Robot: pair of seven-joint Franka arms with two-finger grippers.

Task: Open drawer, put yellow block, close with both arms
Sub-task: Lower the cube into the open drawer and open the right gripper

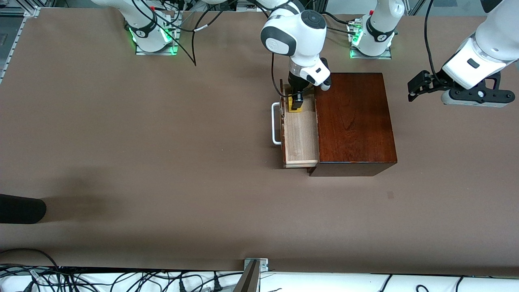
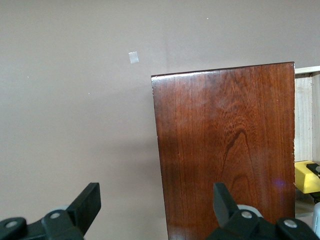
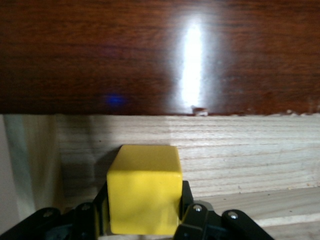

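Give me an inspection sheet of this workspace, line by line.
Surface: brown table, small pale mark.
Job's things: pale-wood drawer with white bar handle pulled open from glossy dark mahogany box; small bright yellow block inside the drawer, gripped.
Clutter: dark object at the table edge.
Grippers: right gripper in the drawer, shut on the block; left gripper open, over the table near the box.
Cables: black, at the arm bases and front edge.
Surroundings: metal framing.
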